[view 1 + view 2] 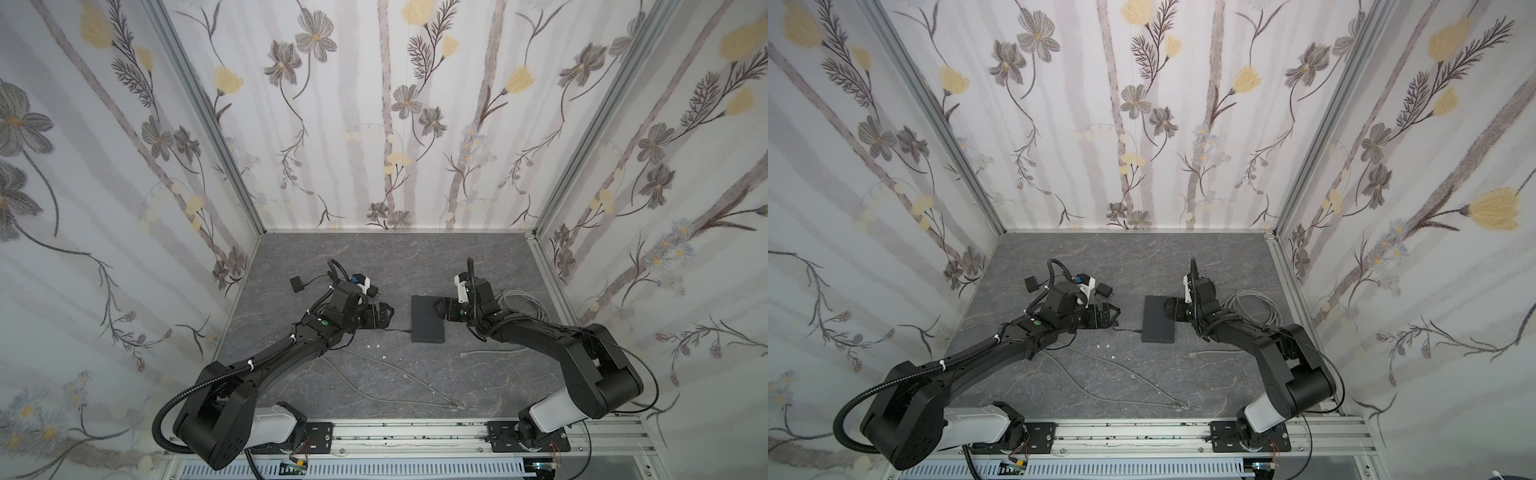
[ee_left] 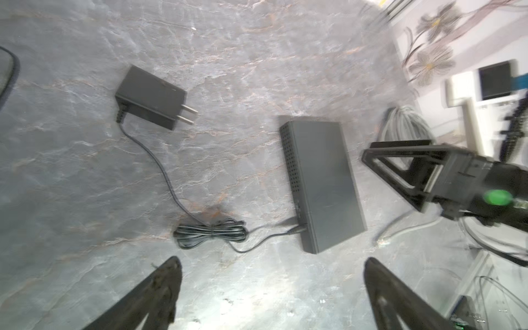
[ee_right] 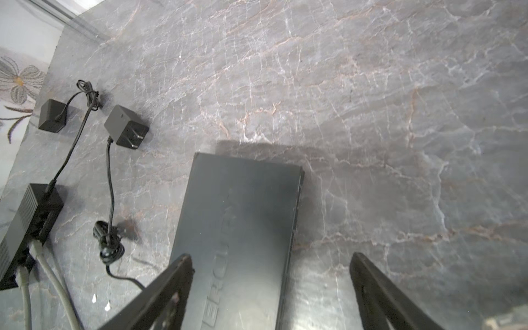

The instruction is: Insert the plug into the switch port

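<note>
Left end effector (image 2: 271, 261), right end effector (image 3: 271, 257) both agape.

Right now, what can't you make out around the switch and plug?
- Switch ports: edge-on in the right wrist view; partly under right gripper in both top views.
- Grey cable plug: blurred in left wrist view, too small in top views.
- Second box: cut by right wrist frame edge.

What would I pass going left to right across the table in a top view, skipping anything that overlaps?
small black adapter → left tool → switch → coiled grey cable
</note>
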Tool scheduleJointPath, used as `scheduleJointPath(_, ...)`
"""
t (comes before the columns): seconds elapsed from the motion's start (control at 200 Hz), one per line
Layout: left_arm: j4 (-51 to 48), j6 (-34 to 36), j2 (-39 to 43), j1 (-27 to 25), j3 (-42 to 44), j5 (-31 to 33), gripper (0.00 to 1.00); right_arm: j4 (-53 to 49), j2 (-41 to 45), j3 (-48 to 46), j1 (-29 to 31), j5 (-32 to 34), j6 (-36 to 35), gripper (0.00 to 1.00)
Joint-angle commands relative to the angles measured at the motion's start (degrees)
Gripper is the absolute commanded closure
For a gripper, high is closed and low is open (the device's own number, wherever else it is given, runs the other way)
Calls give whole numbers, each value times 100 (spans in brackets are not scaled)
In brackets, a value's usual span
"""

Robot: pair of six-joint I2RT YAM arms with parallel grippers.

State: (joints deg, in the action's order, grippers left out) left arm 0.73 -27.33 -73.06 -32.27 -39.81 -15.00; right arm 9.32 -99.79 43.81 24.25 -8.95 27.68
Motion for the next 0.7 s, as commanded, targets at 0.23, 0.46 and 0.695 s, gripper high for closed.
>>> scheduleJointPath(0.23,1106,-955,945,100,613,-1382,0,194,-1404,1264,-38,-285,527,17)
scheduleJointPath(0.46,-1126,-1124,1740,422,-547,-2599,0,276,-1667,1323,-43,-424,287,21)
scheduleJointPath(0.695,-3975,597,3001,432,-1583,-1234,0,270,-1867,1458,-89,-535,-345,22)
